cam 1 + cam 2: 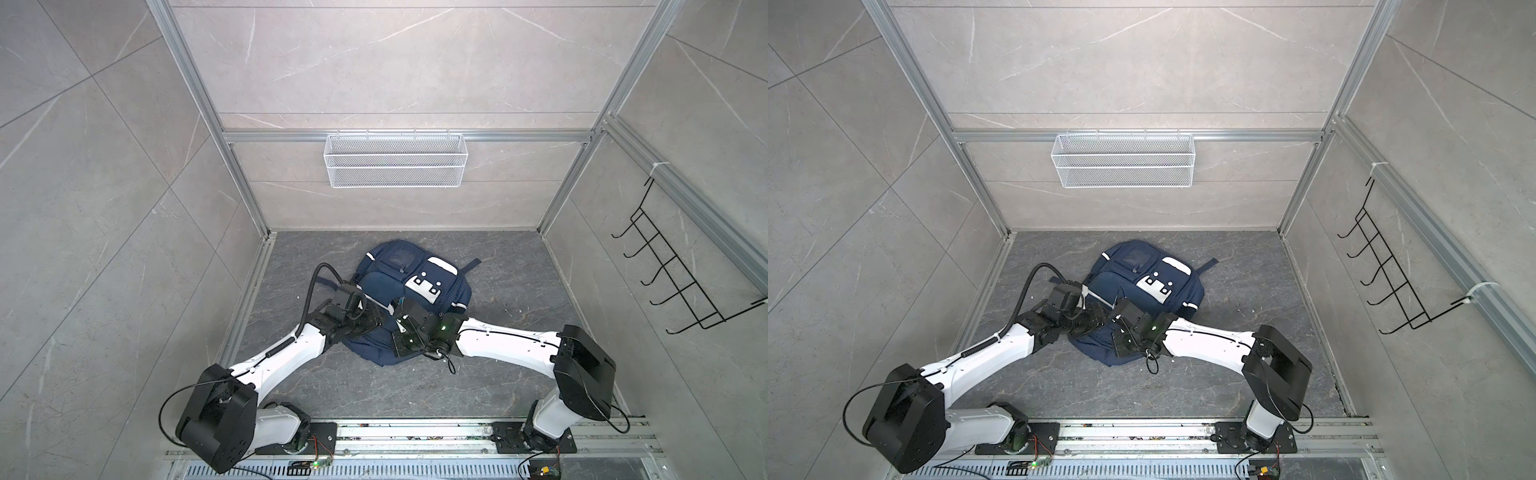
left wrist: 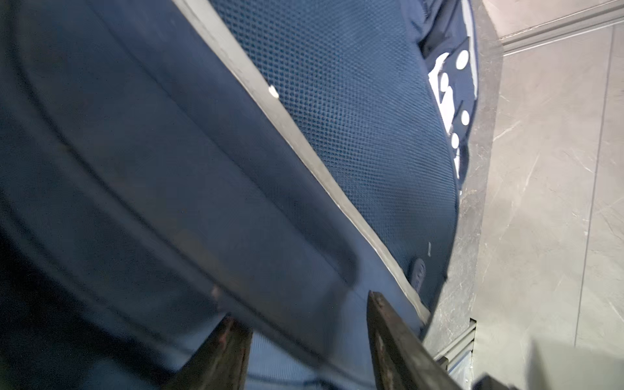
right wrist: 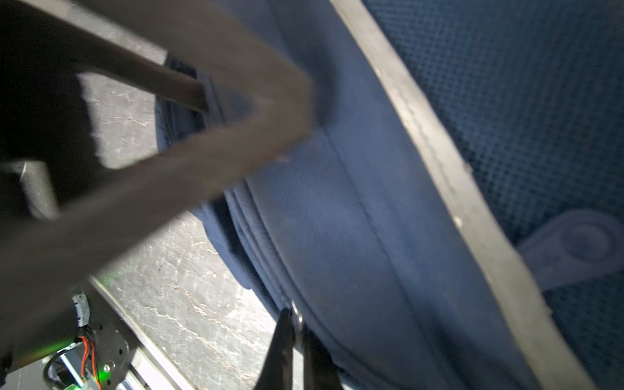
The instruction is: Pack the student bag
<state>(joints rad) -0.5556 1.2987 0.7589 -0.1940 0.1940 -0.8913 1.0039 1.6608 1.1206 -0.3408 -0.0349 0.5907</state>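
Note:
The student bag, navy with a white dotted patch, lies flat on the dark floor in both top views. My left gripper hovers over the bag's near-left part. Its fingers stand apart with only blue fabric beyond them, so it is open. Beside it, my right gripper is at the bag's near edge, shut on a small metal zipper pull. A silver stripe runs across the bag. The bag's near side is hidden under both wrists.
A white wire basket hangs on the back wall. A black hook rack hangs on the right wall. Aluminium posts frame the cell, and the arms' base rail runs along the front. Bare dark floor surrounds the bag.

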